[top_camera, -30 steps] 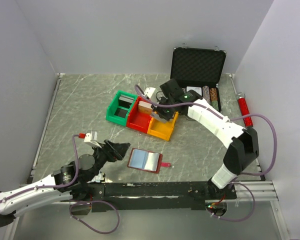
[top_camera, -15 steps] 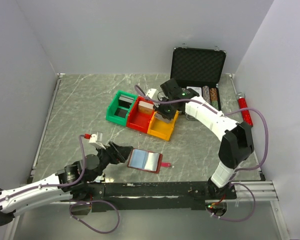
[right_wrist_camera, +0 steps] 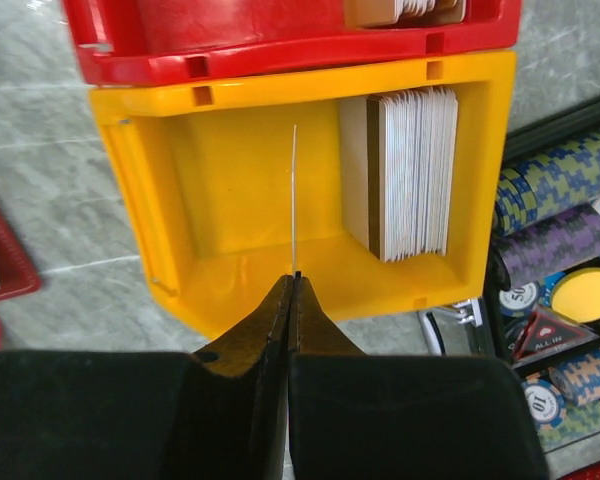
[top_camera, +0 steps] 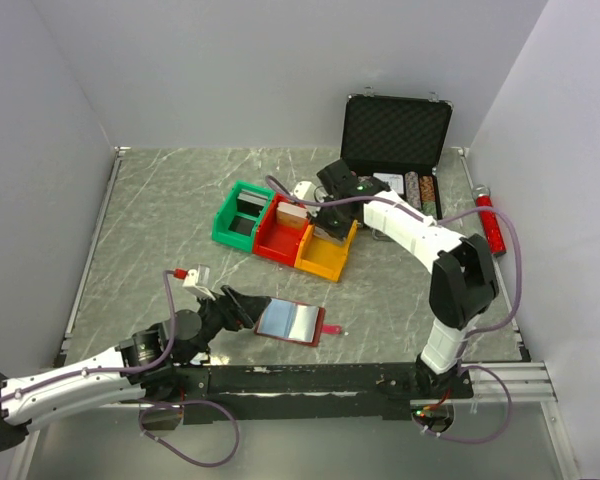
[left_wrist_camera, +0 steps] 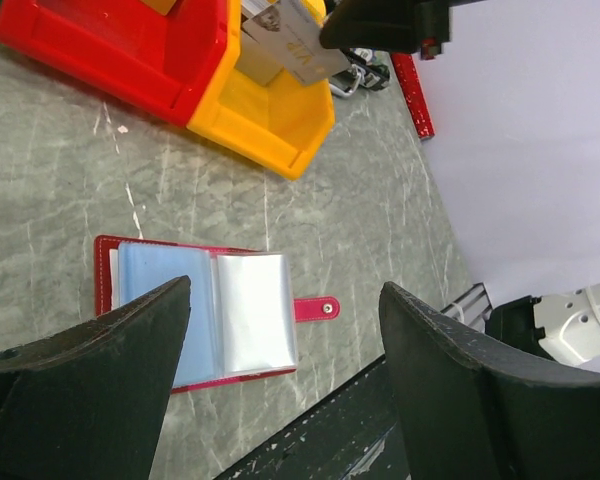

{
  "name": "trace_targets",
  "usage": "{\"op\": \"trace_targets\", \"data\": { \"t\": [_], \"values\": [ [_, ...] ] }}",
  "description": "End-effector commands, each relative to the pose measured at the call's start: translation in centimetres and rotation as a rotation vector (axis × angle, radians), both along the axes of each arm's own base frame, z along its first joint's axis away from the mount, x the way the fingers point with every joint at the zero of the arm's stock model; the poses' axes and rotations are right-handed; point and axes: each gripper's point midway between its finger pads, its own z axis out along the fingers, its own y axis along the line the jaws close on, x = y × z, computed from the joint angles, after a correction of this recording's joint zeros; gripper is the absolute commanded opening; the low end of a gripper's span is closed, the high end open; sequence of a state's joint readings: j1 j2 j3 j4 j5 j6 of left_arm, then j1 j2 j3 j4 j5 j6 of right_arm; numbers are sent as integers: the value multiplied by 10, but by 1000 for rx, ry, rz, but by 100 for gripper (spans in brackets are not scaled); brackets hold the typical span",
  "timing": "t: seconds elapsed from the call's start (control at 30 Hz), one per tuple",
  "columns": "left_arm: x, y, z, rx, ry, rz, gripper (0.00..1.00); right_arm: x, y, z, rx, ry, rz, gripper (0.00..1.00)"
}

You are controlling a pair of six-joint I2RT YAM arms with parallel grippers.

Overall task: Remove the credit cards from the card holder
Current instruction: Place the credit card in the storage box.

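The grey marbled table (top_camera: 150, 230) is sitting boxed in by plain pale walls: a back wall (top_camera: 260, 70), a left wall (top_camera: 30, 200) and a right wall (top_camera: 560, 150). Soft, even light is falling over everything, and a thin metal rail (top_camera: 92, 240) is running along the table's left edge.

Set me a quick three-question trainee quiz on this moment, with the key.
1. True or false: the wallet lies closed.
2. The right fingers pinch a card above which bin? A green, B red, C yellow.
3. In what state are the left fingers?
Key: 1 false, it lies spread open. 2 C, the yellow bin. 3 open, holding nothing, just short of the wallet.
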State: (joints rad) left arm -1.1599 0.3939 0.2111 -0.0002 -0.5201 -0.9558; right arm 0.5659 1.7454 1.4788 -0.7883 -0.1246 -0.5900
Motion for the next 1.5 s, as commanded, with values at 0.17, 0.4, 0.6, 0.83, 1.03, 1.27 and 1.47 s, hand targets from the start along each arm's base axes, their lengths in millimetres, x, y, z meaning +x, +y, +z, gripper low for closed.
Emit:
{"op": "trace_targets", "data": {
  "t": [0.17,0.4,0.6,0.83,1.03,1.27,1.47],
  "values": [
    [0,-8,6,-18,-13,-19,81,21,-4,-19,-50,-35,-13,0],
    [2,-10,4,-4,-9,-17,81,27,-3,-36,-73,-16,-24,0],
    [3,-11,2,11,-9,-12,81,31,-3,-43,-74,-25,-36,0],
    [4,-13,0,21,-5,-13,82,35,-3,-48,-83,-30,-52,0],
    [3,-13,-1,22,-6,-17,82,33,-4,-53,-86,-25,-60,0],
    [3,-13,-4,28,2,-16,82,30,-1,-54,-93,-23,-61,2],
    [3,-12,-4,22,5,-15,82,31,-1,-54,-98,-27,-72,4]
  ]
}}
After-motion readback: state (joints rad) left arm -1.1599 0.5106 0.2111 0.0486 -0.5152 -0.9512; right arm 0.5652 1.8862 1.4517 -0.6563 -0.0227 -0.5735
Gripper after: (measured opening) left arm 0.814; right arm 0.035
